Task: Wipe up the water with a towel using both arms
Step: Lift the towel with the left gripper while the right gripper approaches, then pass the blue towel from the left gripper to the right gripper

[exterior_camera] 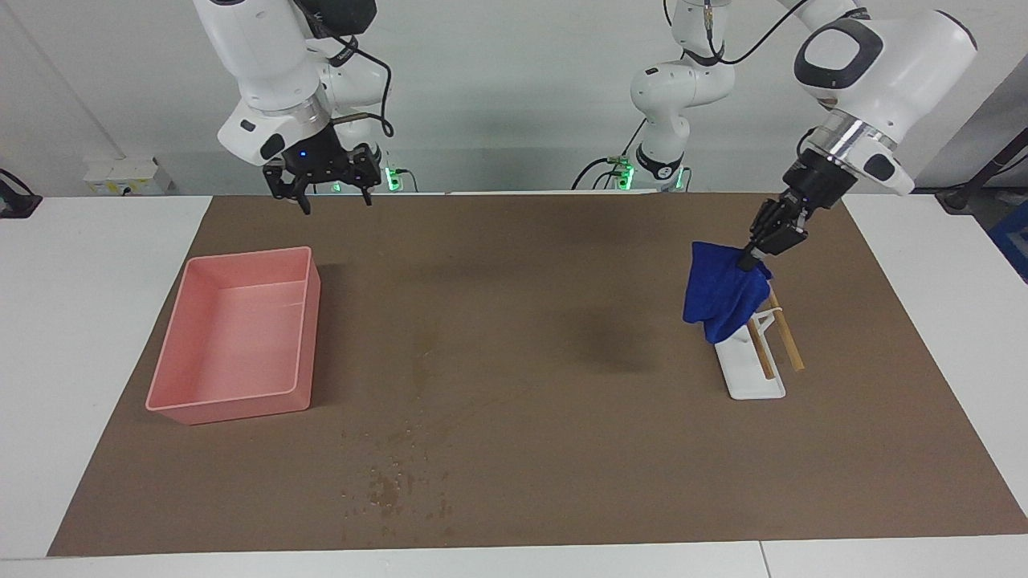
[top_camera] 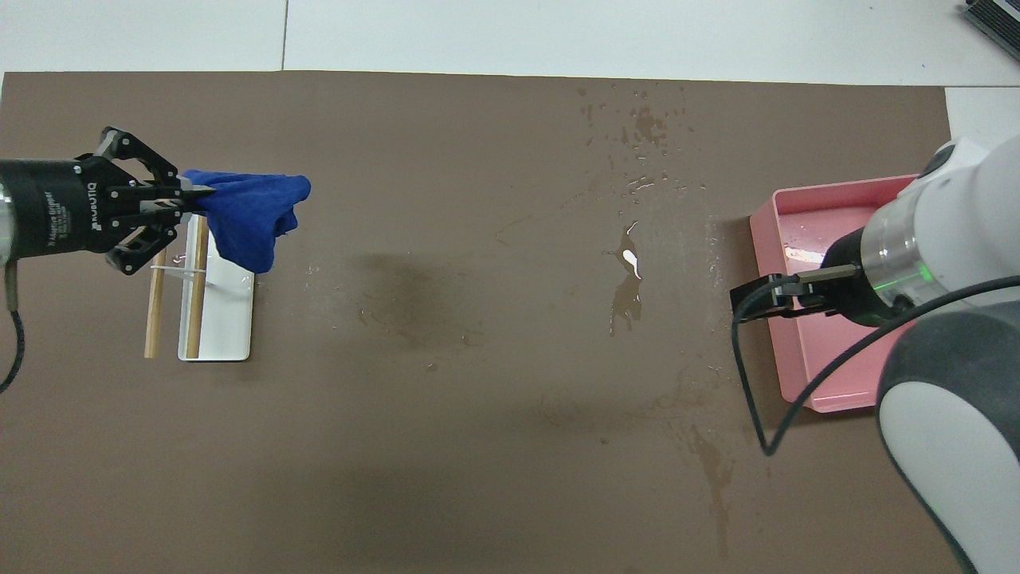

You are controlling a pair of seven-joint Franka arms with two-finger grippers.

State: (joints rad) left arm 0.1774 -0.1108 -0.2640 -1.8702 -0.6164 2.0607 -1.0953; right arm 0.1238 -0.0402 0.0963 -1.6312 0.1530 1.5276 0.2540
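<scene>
The left gripper (exterior_camera: 753, 255) pinches the blue cloth towel (exterior_camera: 720, 295) above the white rack (exterior_camera: 755, 377); the open right gripper (exterior_camera: 324, 191) moves toward the middle. Water droplets (exterior_camera: 393, 482) are unwiped, well apart from the rack.

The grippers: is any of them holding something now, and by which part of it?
The left gripper holds the blue towel by its top edge, lifted over the white rack. The right gripper is open and holds nothing.

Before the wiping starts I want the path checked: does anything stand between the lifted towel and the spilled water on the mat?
Nothing visible does. The left gripper holds the blue towel over the white rack; bare brown mat runs from there to the water. The pink bin sits at the right arm's end, off that path.
</scene>
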